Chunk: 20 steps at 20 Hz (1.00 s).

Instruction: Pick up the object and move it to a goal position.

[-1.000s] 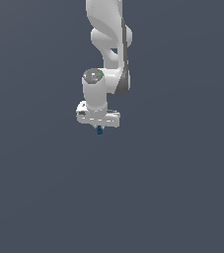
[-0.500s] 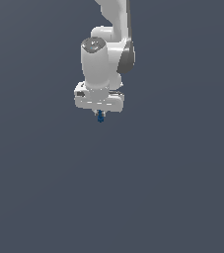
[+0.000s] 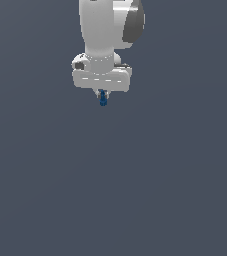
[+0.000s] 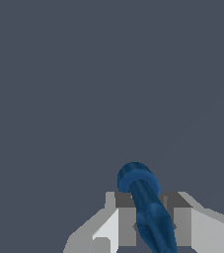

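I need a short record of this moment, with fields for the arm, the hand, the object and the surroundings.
arm: white Panda arm, pointing down in the exterior view
hand: hand, shut on the object
object: dark blue narrow piece, held between the fingers, its end sticking out below them
surroundings: plain dark grey background, nothing else seen
goal: no marker visible

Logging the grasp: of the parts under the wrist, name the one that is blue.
The blue object clamped between the white fingers of the gripper; it is narrow and sticks out past their tips.
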Tool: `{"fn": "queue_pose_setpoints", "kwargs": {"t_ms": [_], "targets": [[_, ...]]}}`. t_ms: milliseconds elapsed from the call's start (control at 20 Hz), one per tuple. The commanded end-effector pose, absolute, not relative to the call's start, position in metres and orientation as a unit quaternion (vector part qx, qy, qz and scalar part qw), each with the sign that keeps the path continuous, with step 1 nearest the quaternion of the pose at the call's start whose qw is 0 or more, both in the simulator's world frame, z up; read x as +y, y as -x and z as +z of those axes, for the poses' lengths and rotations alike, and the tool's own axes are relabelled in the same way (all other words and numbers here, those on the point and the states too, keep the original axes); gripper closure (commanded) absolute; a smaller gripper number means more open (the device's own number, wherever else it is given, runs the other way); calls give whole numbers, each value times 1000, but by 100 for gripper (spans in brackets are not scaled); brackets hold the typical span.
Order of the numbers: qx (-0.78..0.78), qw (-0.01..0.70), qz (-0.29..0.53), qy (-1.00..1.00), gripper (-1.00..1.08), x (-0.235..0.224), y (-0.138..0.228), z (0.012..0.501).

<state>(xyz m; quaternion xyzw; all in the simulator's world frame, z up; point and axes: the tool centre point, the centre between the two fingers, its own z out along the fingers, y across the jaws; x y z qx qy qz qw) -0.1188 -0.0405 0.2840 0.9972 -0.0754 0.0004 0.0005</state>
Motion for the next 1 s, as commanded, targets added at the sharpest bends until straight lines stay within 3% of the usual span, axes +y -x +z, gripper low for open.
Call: {"fn": "queue_pose_setpoints", "kwargs": {"t_ms": [0,500,950], "targets": [[-75,1,0,-997,108,-38,121,309],[-75,0,0,-997,108,-30,125,379],[-75,0,0,-997,108,-27,124,399]]}}
